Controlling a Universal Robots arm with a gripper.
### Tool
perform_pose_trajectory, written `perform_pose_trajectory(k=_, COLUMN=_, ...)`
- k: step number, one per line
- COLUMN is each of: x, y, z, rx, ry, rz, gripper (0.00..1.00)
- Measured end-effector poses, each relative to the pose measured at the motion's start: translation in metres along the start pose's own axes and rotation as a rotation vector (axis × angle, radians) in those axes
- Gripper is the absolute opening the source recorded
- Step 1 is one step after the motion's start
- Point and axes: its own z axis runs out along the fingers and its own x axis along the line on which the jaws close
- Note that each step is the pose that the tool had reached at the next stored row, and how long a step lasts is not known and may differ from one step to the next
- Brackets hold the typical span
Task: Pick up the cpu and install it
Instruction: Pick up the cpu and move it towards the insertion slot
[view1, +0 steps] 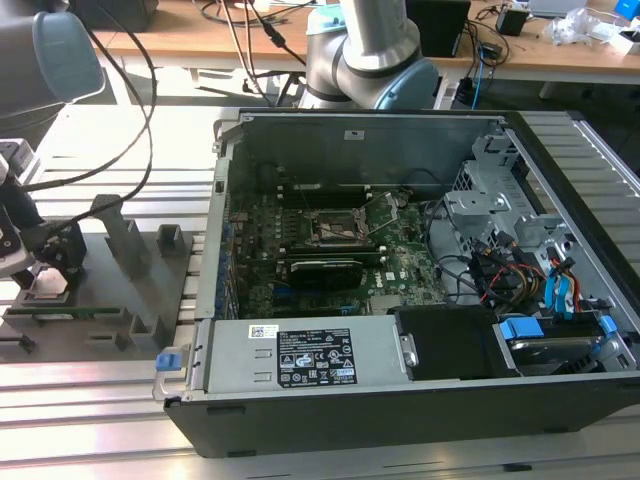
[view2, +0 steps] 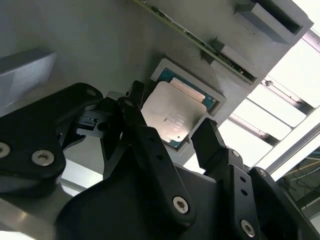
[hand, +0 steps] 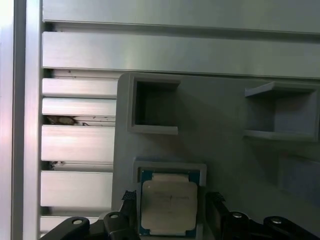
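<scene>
Hovering at the exterior view's left over the grey tray (view1: 105, 290), the claw (view2: 170, 125) stands spread astride the cpu (view2: 172, 115), which lies flat in its recess, seemingly lined up for a pinch, well apart from the open case (view1: 340, 135) rightward.

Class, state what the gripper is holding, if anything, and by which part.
Nothing is held. The fingers stand open on either side of the cpu, which lies in its grey holder.
</scene>
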Motion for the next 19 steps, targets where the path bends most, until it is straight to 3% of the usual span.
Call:
perform_pose_trajectory(k=9, x=0.0018, y=0.0002, z=0.0052, rx=0.0001, ry=0.0001, rz=-0.001, gripper=0.66)
perform_pose_trajectory(k=19, x=0.0018, y=-0.0007, z=0.0056, rx=0.0001, ry=0.0, rz=-0.001, gripper=0.66)
